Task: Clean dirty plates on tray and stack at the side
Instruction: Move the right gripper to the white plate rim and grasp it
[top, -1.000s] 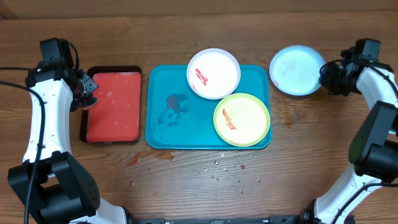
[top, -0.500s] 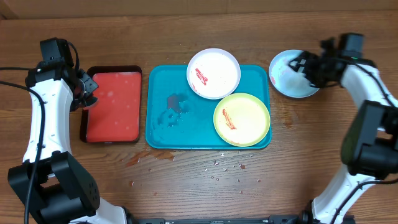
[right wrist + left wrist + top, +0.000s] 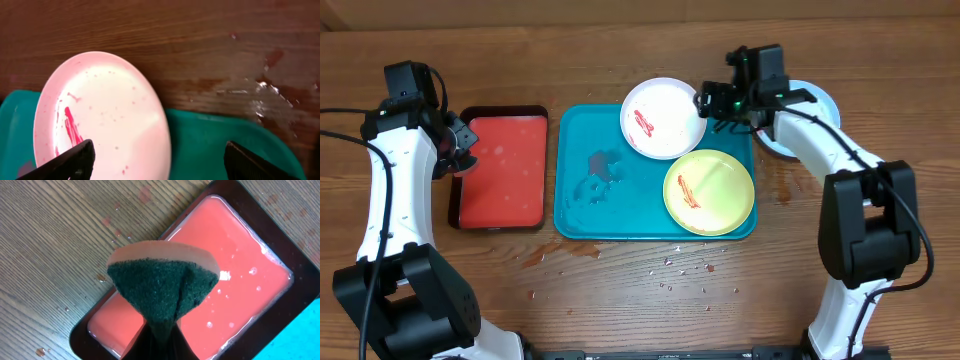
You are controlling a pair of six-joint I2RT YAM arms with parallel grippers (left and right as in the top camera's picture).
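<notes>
The turquoise tray (image 3: 620, 205) lies mid-table. The white plate (image 3: 663, 118), smeared red, rests on its far rim; it also shows in the right wrist view (image 3: 100, 120). The yellow-green plate (image 3: 709, 191), with a red smear, lies at the tray's right. The light blue plate (image 3: 817, 100) sits on the table right of the tray, mostly hidden by my right arm. My right gripper (image 3: 712, 102) is open and empty, fingers wide over the white plate's right edge (image 3: 157, 162). My left gripper (image 3: 460, 140) is shut on a green-and-tan sponge (image 3: 162, 285) above the red tray.
The red tray (image 3: 502, 168) with a dark rim holds wet liquid, left of the turquoise tray; it also shows in the left wrist view (image 3: 240, 255). Water drops and crumbs (image 3: 685, 268) lie on the wood in front of the turquoise tray. A wet patch (image 3: 260, 90) lies by the tray corner.
My right gripper has left the light blue plate at the right and swung left to the white plate's right edge. The left arm has not moved.
</notes>
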